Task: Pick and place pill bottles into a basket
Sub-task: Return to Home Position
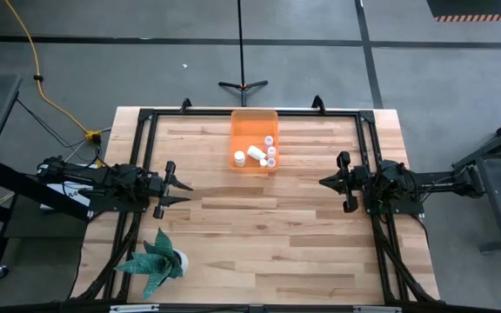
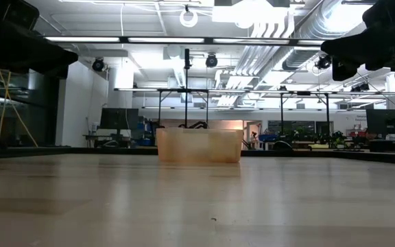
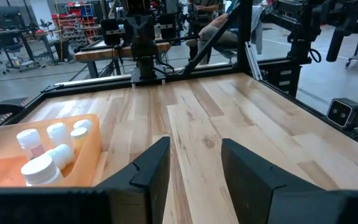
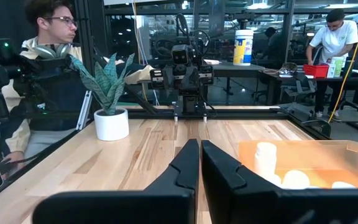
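The orange basket point(image 1: 253, 141) stands on the table near its far edge, at the middle. Several white pill bottles point(image 1: 257, 154) lie and stand inside it, also seen in the left wrist view point(image 3: 42, 168) and the right wrist view point(image 4: 266, 158). My left gripper point(image 1: 181, 193) hovers level over the table's left side, open, nothing between its fingers. My right gripper point(image 1: 324, 182) hovers level over the right side, shut and empty. Both point toward the table's middle, clear of the basket.
A green spiky plant in a white pot point(image 1: 156, 259) stands near the table's near left corner. A black frame point(image 1: 250, 113) runs along the far and side edges. People point(image 4: 42, 74) are beyond the table. Bare wood point(image 1: 259, 226) lies between the two arms.
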{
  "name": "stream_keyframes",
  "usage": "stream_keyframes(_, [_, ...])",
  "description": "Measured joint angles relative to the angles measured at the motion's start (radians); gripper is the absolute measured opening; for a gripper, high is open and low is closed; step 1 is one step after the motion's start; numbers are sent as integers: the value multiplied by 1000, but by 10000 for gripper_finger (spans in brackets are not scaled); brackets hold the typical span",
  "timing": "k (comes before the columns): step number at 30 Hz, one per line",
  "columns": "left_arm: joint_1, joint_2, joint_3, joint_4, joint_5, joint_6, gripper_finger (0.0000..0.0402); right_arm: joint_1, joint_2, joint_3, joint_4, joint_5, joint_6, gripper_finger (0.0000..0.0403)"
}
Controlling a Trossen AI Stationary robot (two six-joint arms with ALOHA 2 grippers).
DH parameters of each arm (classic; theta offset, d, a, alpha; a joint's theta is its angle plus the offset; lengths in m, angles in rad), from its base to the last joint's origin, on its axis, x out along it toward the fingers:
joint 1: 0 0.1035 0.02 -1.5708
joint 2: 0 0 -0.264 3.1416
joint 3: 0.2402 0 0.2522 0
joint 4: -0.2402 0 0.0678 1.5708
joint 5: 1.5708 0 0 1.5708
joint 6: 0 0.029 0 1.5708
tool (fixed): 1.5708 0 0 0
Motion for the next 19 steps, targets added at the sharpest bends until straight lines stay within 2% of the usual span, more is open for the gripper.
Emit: stream_keyframes(19, [0,0,0,0,0,0,179,0,0,0,0,0,0,2])
